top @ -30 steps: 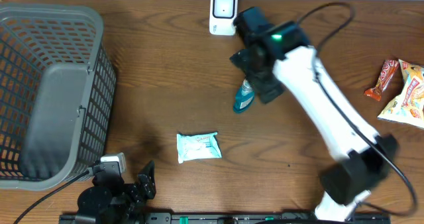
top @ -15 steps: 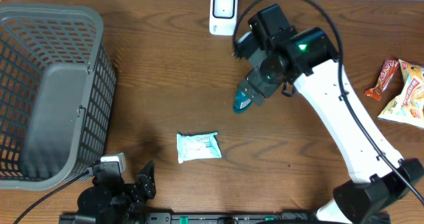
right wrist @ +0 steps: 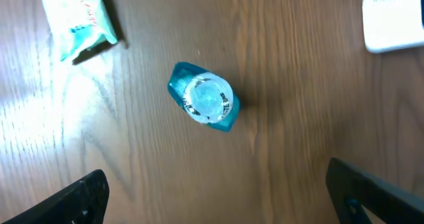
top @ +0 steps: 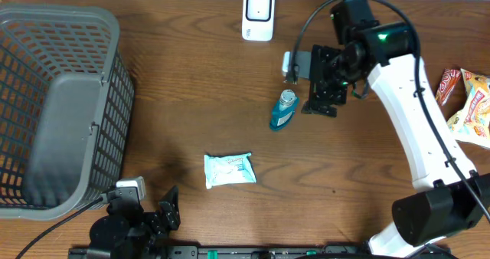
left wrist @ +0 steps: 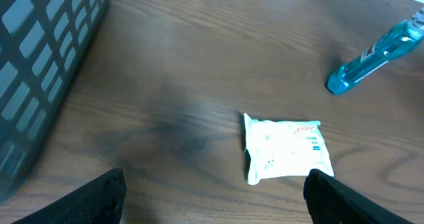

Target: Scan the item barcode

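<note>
1 blue translucent btl (top: 282, 115), flat white pouch (top: 229, 169), wood-grain tbl (top: 191, 98).

The overhead view was evenly and fairly brightly lit, with soft, short shadows on the table (top: 191, 83); a dim patch lay just left of the white packet (top: 229, 169); in my right wrist view a pale sheen of glare washed the wood at middle left, and the scanner (right wrist: 394, 18) at upper right was blown out white; the bottle (right wrist: 204, 105) looked slightly soft; my fingers (right wrist: 83, 197) in the lower corners were dark blurs; in my left wrist view the basket (left wrist: 40, 65) at left was out of focus.
</note>
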`<state>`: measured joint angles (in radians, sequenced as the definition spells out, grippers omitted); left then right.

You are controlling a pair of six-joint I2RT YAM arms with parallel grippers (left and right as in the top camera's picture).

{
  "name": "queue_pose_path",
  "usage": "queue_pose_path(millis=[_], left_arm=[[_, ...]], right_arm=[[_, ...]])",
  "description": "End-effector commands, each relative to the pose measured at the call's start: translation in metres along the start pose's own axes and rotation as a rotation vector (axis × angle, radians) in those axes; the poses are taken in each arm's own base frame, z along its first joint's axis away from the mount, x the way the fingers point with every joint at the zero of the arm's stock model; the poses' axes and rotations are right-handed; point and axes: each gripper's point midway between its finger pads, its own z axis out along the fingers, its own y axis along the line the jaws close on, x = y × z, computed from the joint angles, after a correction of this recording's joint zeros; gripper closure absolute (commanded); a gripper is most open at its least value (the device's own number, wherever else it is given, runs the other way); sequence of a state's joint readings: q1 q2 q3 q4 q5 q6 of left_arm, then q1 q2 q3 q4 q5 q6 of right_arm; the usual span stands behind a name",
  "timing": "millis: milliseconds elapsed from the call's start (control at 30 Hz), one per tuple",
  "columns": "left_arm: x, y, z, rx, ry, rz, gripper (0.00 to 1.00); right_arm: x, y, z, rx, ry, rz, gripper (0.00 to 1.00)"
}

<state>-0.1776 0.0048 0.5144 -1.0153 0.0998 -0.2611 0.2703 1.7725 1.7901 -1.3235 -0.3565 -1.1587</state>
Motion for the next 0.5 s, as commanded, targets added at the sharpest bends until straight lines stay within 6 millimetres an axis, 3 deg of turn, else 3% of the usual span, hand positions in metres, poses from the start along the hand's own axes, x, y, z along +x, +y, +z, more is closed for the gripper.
queue_pose_path(millis=[0,233,467], left_arm=[[0.0,0.0,0.0,0.002,0.0,0.007,0.14],[0.0,0.0,0.0,0.002,0.0,0.007,0.14],[0.0,0.0,0.0,0.002,0.0,0.007,0.14]], right_arm=[[-0.009,0.006,-0.001,-0.035,-0.087,-0.14,0.01],[-0.009,0.004,0.01,-0.052,-0.085,-0.198,0.01],[0.001,-0.008,0.054,-0.118,-0.066,-0.174,0.01]])
